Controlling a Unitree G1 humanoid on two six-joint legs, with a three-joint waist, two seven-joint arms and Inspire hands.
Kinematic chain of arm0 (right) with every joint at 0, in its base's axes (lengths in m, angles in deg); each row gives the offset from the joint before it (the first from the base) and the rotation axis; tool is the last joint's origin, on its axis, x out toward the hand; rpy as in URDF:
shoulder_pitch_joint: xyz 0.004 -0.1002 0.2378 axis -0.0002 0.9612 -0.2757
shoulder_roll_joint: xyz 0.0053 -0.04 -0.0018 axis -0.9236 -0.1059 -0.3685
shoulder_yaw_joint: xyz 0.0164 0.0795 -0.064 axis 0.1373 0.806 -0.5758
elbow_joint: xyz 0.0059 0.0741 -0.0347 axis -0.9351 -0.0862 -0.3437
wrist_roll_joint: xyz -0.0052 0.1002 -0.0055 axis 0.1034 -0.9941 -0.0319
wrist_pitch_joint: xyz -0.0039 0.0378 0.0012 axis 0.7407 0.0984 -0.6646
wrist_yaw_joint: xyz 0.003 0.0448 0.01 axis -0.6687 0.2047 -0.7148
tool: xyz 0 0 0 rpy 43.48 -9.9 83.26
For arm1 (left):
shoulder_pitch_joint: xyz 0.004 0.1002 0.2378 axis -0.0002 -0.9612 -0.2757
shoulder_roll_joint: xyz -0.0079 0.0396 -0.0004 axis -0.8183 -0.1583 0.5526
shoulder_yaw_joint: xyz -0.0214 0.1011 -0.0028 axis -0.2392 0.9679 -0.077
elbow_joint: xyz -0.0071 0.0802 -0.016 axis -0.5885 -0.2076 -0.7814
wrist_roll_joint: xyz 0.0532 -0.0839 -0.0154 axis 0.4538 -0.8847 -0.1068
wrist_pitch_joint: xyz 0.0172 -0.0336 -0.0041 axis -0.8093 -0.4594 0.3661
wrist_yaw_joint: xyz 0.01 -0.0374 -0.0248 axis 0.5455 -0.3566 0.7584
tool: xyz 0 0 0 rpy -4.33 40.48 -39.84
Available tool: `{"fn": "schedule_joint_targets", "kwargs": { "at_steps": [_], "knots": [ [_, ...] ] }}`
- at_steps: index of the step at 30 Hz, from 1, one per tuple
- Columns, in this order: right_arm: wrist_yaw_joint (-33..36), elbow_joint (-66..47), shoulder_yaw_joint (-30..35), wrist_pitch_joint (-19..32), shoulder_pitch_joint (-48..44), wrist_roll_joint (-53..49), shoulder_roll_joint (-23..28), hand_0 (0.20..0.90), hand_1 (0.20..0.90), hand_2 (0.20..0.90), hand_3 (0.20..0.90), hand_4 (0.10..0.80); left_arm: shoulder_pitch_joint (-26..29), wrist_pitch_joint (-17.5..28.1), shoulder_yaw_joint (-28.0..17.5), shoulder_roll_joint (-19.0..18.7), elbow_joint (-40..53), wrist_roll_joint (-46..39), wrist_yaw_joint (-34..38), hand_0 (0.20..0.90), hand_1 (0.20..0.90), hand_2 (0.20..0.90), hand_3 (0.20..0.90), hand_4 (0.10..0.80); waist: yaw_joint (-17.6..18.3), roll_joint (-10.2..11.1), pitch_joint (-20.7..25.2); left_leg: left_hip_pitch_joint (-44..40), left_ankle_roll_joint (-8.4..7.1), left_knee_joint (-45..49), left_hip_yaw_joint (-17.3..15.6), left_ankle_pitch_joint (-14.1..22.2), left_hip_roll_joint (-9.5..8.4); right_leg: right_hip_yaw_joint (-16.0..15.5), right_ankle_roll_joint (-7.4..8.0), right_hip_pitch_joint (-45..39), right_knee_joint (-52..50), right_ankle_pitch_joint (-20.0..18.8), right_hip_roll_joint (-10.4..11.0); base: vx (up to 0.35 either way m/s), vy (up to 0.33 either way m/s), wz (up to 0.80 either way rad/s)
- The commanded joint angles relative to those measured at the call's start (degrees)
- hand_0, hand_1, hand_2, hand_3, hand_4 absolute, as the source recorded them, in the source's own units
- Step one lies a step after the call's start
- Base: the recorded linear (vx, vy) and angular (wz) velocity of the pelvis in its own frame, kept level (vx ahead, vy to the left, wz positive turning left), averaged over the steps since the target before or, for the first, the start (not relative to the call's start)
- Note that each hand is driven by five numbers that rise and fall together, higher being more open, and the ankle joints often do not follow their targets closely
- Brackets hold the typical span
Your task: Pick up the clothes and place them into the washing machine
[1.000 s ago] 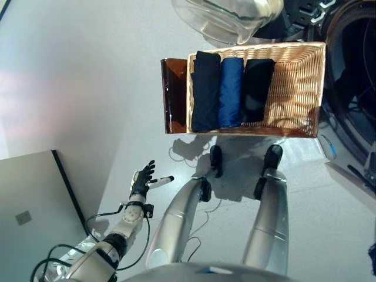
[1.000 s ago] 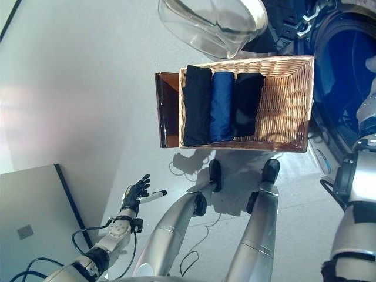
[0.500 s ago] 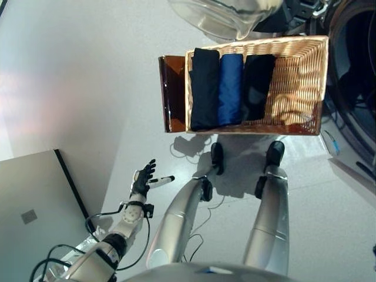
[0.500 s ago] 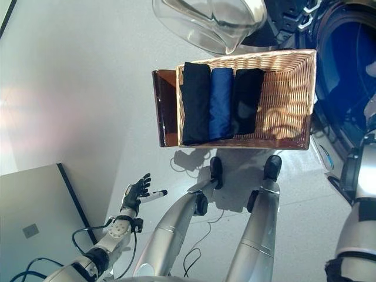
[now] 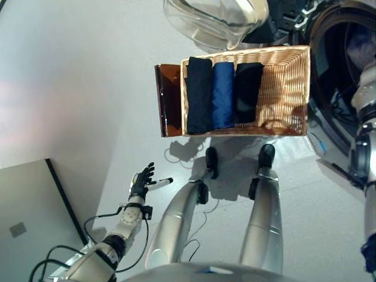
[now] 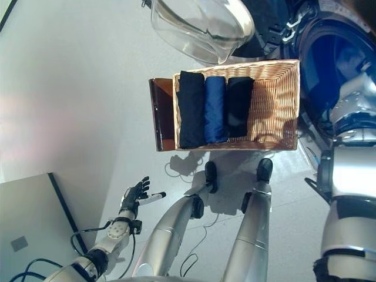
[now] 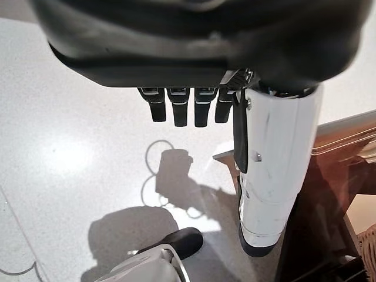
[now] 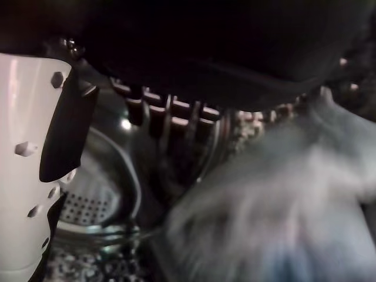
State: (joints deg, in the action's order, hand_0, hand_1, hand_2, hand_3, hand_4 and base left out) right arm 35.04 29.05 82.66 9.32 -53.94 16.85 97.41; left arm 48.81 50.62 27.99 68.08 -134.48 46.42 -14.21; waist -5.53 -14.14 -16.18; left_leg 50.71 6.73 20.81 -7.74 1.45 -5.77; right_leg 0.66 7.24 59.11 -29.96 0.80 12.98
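right wrist view is showing the right hand (image 8: 176,126) deep inside the washing machine (image 6: 329,64), its fingers reaching toward the perforated steel drum, with a pale grey-blue garment (image 8: 276,200) lying blurred just beside them. i cannot tell whether the fingers are curling on that cloth or letting go of it. judging from this, the step in hand is delivering one piece into the drum; the next move is probably calling for the arm to draw back out past the door opening and swing over to the basket for another piece.

the wicker basket (image 5: 288,88) is sitting on a brown stand just beside the machine, under the open glass door (image 6: 197,26). it is holding three folded pieces side by side at its left end: a navy garment (image 5: 198,94), a blue garment (image 5: 222,94) and a black garment (image 5: 247,91). its right end is showing bare weave. a brown panel (image 5: 165,100) is touching the basket's left wall.

the left hand (image 5: 141,182) is hanging low at the robot's left side, well apart from the basket, fingers relaxed and spread, holding nothing.
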Motion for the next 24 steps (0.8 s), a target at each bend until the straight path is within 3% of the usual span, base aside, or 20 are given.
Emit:
{"fn": "schedule_joint_targets", "kwargs": {
  "at_steps": [1, 5, 13, 15, 24],
  "knots": [
    [0.62, -8.34, -2.84, 6.31, 1.26, 2.38, 5.48, 0.9, 0.9, 0.9, 0.9, 0.8, -3.4, 0.54, -2.08, -2.05, -6.19, -2.28, 1.21, 0.9, 0.9, 0.9, 0.9, 0.8, -1.48, -1.36, 4.26, -0.04, -8.96, -6.11, 4.23, -1.94, 2.78, -3.19, -4.82, -4.56, 5.48, 2.1, -3.14, -0.003, 0.01, -0.06],
    [-1.61, -7.73, -0.35, 5.16, 7.49, 1.27, -3.33, 0.9, 0.9, 0.9, 0.9, 0.8, -2.18, 0.23, -2.39, -0.89, -7.68, -1.85, 0.81, 0.9, 0.9, 0.9, 0.9, 0.8, -1.23, -0.12, 4.04, -1.83, -8.95, -7.05, 4.27, -2.26, 3.07, -3.99, -4.62, -7.46, 7.89, 1.2, -3.36, 0.008, -0.009, -0.05],
    [-7.72, -6.22, 2.84, 3.96, 18.28, -2.77, -14.85, 0.9, 0.9, 0.9, 0.9, 0.8, -1.5, -0.78, -4.28, -0.28, -10.25, 0.3, 0.26, 0.9, 0.9, 0.9, 0.9, 0.8, -0.78, 2.57, 4.45, -6.86, -8.68, -8.89, 4.94, -2.66, 3.15, -5.44, -4.28, -14.01, 11.53, -0.01, -3.68, 0.027, -0.011, -0.07],
    [-9.08, -6.33, 3.43, 3.93, 21.35, -3.98, -18.16, 0.9, 0.9, 0.9, 0.9, 0.8, -1.61, -0.9, -4.51, -0.05, -10.9, 1.05, 0.12, 0.9, 0.9, 0.9, 0.9, 0.8, -0.53, 3.39, 4.27, -7.98, -8.3, -9.41, 4.65, -4.22, 3.18, -6.29, -4.59, -15.54, 12.78, -1.78, -3.63, -0.05, 0.007, 0.06],
    [-15.14, -7.97, 4.69, 2.57, 37.1, -5.92, -27.16, 0.9, 0.9, 0.9, 0.9, 0.8, -3.28, -2.29, -6.77, 1.81, -13.69, 4.23, -0.9, 0.9, 0.9, 0.9, 0.9, 0.8, 0.15, 7.8, 5.9, -17.77, -8.09, -13.06, 5.46, -4.2, 3.38, -8.09, -3.53, -26.97, 18.39, -2.79, -3.46, 0.076, -0.008, -0.02]
  ]
}}
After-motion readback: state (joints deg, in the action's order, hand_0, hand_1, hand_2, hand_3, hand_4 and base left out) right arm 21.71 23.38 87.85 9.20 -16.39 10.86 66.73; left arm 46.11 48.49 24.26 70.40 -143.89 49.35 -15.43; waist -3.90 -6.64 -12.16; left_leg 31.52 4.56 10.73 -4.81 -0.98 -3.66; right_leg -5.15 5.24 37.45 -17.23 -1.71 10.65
